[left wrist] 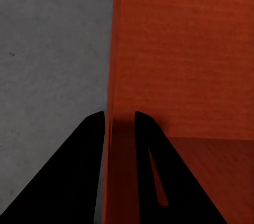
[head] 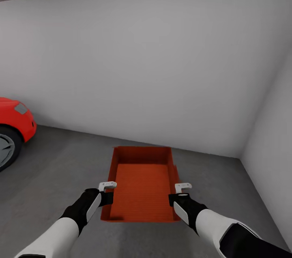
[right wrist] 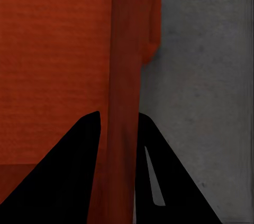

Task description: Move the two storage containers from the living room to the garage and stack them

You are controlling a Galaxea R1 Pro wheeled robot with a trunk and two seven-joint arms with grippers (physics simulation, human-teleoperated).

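Spot: the orange-red container (head: 142, 183) is low in the middle of the head view, held up above the dark grey concrete floor (head: 65, 168), open top up, long sides running away from the camera. Can't really tell from here if that's one bin or two nested.

Second edge: on its right side a bit of a second orange rim (head: 176, 170) pokes out just past the main wall, and the right wrist view shows the same thing as an offset orange lip (right wrist: 153, 18) beside the wall.

Left gripper (head: 107, 188): at the container's left long wall near the front corner. The left wrist view has the two dark fingers (left wrist: 79, 171) straddling the thin wall (left wrist: 110, 129), one outside over the floor, one inside the bin, pinching it.

Right gripper (head: 183, 188): mirrored on the right wall. The right wrist view puts its fingers (right wrist: 74, 171) either side of the thick wall (right wrist: 124, 102), closed on it.

Head-only stuff: red car (head: 14, 124) with a wheel at the left edge of the frame, well apart from the bin.

Open room: bare floor left, right and in front of the bin. The grey-white back wall (head: 146, 67) is just behind its far end, and the side wall (head: 271, 128) closes off the right of the frame.
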